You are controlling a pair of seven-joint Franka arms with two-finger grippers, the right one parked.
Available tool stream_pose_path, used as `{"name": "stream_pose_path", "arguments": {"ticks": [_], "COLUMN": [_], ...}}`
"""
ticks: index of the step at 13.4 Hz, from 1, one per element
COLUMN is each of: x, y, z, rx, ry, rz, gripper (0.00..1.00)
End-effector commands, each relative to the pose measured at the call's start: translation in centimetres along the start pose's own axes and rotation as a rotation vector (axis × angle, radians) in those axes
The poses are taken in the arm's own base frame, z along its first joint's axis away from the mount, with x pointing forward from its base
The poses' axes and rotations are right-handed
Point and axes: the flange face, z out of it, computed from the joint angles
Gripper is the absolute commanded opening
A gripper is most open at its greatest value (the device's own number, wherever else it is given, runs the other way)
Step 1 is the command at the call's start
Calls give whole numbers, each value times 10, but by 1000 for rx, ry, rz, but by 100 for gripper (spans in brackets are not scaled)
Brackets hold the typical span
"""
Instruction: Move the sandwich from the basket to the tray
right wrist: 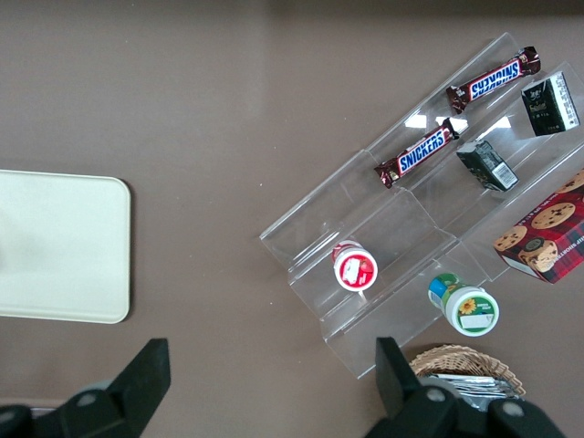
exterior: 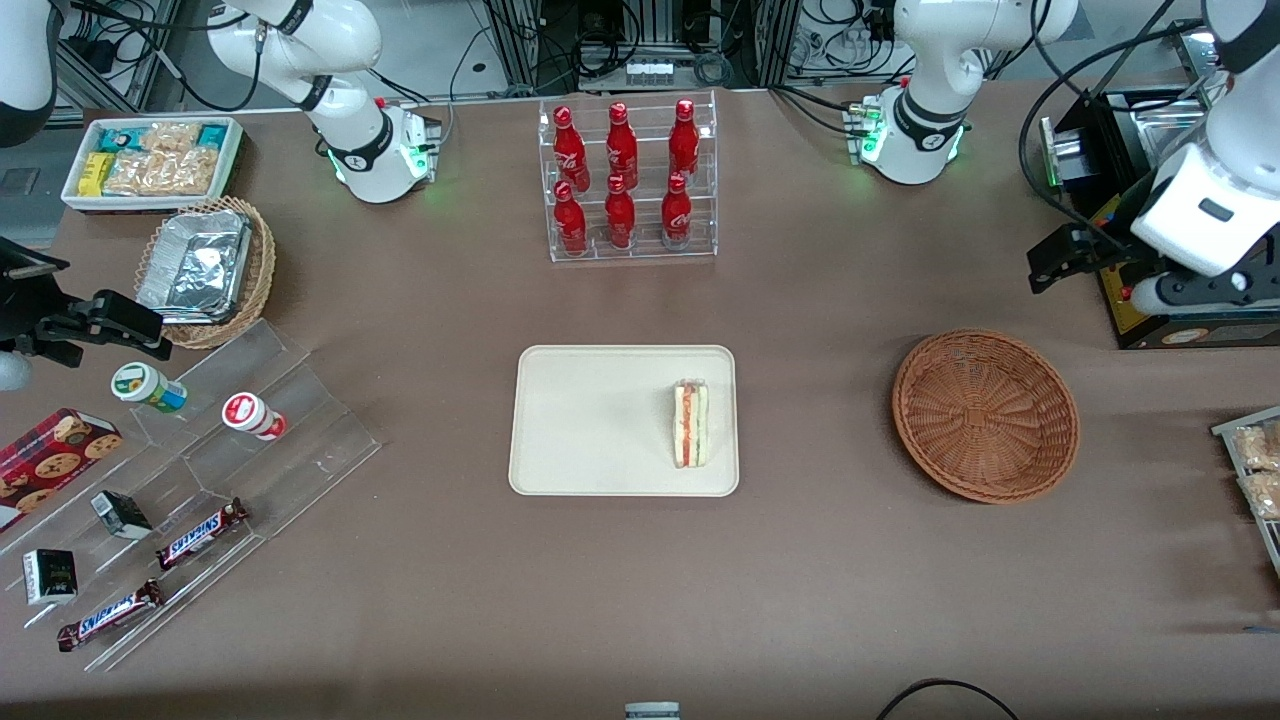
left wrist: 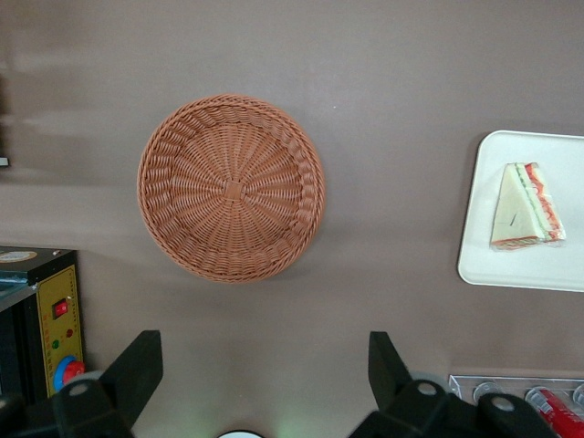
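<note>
The sandwich (exterior: pixel 690 423) lies on the cream tray (exterior: pixel 590 420), near the tray's edge that faces the basket. It also shows in the left wrist view (left wrist: pixel 525 208), on the tray (left wrist: pixel 484 246). The reddish-brown wicker basket (exterior: pixel 985 415) stands beside the tray, toward the working arm's end, and nothing is in it (left wrist: pixel 231 189). My left gripper (exterior: pixel 1045 265) is raised above the table, farther from the front camera than the basket. It is open and holds nothing (left wrist: pixel 265 351).
A clear rack of red bottles (exterior: pixel 628 180) stands farther back than the tray. A black box with buttons (exterior: pixel 1180 300) sits beside my gripper. Snack packets (exterior: pixel 1255 470) lie at the working arm's table edge. A clear stepped stand with snacks (exterior: pixel 230 450) is toward the parked arm's end.
</note>
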Motion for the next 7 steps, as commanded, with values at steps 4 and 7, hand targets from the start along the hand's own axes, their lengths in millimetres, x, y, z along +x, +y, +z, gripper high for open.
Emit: {"name": "stream_pose_path", "arguments": {"ticks": [4, 7], "x": [-6, -6], "y": [-12, -16], "z": [-7, -6], "rx": [-17, -16], "ry": [37, 35], "rz": [-2, -8], "gripper": [100, 100]}}
